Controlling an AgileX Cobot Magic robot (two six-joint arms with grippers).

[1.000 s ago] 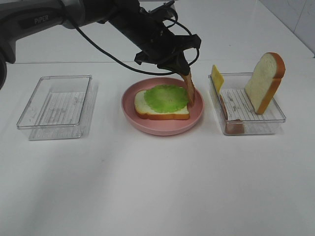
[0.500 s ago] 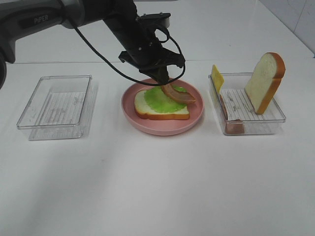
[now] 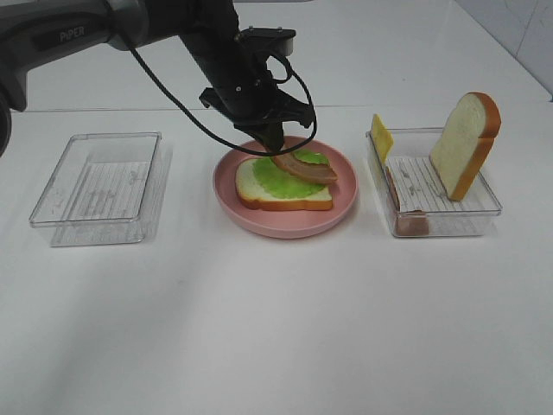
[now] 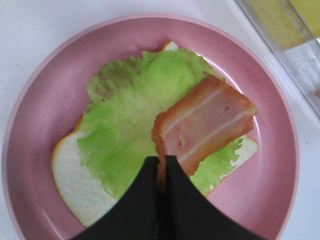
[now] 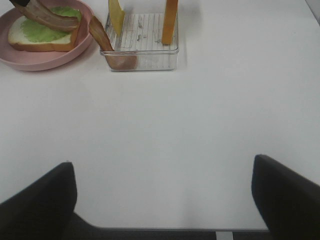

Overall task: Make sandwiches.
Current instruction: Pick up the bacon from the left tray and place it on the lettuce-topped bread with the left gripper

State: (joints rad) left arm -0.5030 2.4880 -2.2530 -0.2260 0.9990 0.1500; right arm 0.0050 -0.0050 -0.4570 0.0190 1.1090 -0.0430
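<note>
On the pink plate (image 3: 285,226) lies the sandwich base, a bread slice (image 3: 255,192) topped with green lettuce (image 3: 281,179). My left gripper (image 3: 275,149) is shut on one end of a brown bacon strip (image 3: 307,169), which rests slanted across the lettuce. The left wrist view shows the closed fingertips (image 4: 150,172) pinching the bacon (image 4: 205,125) over the lettuce (image 4: 125,125) and bread (image 4: 72,175). My right gripper (image 5: 165,200) stands open and empty over bare table, well in front of the right tray (image 5: 142,62). It does not show in the exterior view.
The right clear tray (image 3: 488,207) holds an upright bread slice (image 3: 467,143), a yellow cheese slice (image 3: 380,136) and a meat piece (image 3: 410,223). An empty clear tray (image 3: 52,216) sits at the left. A white tabletop surrounds them.
The left gripper moved left and down over the plate. The bacon went from hanging upright at the plate's right side to lying across the lettuce, still gripped.
</note>
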